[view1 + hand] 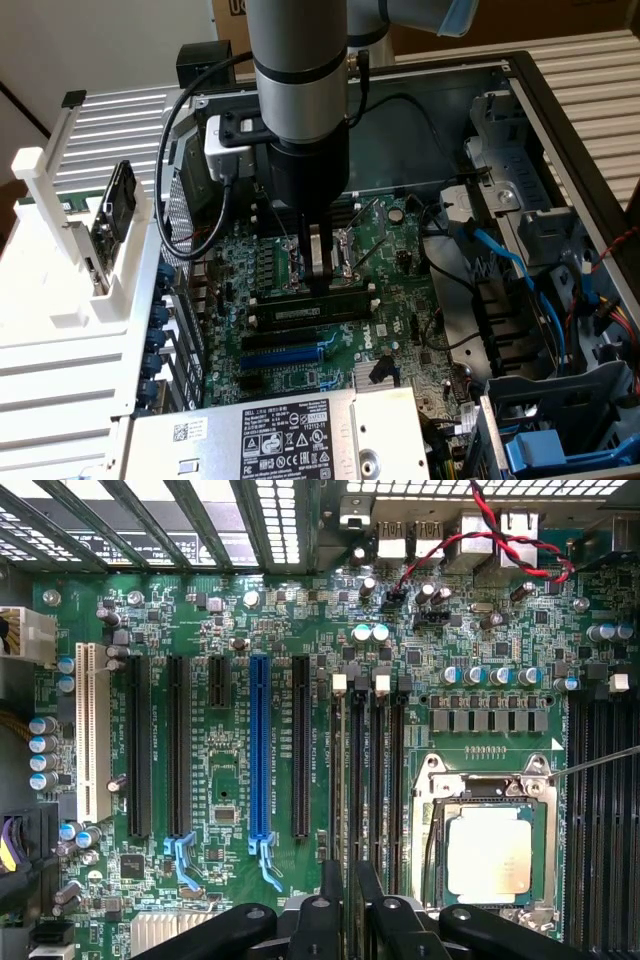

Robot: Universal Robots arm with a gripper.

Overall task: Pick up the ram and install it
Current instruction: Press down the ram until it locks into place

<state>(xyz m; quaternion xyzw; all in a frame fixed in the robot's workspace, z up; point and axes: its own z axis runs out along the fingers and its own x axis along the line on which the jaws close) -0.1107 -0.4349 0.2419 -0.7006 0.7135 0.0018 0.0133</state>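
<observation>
Inside an open computer case, the tool (321, 268) stands over the motherboard (400, 300), its fingers closed on the ram (310, 308). The stick sits in a memory slot beside the processor socket (490, 855).

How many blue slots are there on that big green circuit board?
1. The blue slot lies between black slots on the green board. The arm covers part of the board, so another could be hidden.

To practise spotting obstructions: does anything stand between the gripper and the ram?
Nothing visible does. The gripper stands directly over the ram, reaching its upper edge, and the ram lies lengthwise on the motherboard with no cable crossing between them.
</observation>
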